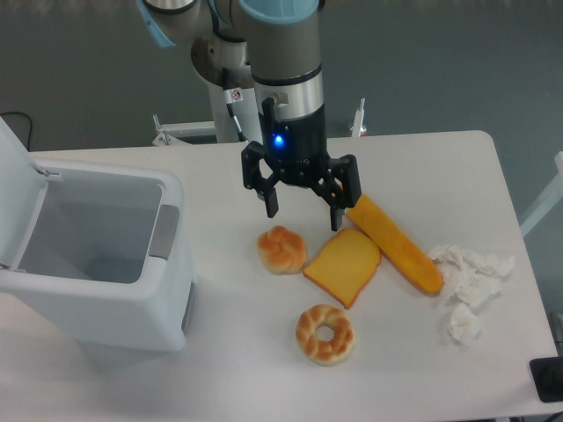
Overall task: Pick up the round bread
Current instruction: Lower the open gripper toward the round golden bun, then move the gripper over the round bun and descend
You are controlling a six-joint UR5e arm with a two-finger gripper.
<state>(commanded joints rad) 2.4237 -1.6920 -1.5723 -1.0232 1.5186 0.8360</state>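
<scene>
The round bread (281,249) is a small golden-orange bun with pale folds, lying on the white table (422,167) near its middle. My gripper (303,214) hangs well above and slightly right of it, fingers pointing down and spread wide. It is open and holds nothing. The left finger (271,200) is above the bun's upper edge, the right finger (336,214) is over the toast's far corner.
A flat toast slice (344,265) lies right of the bun, a long baguette-like loaf (396,244) beyond it. A ring-shaped bread (325,333) lies in front. Crumpled white paper (466,280) is at the right. An open white bin (92,255) stands at the left.
</scene>
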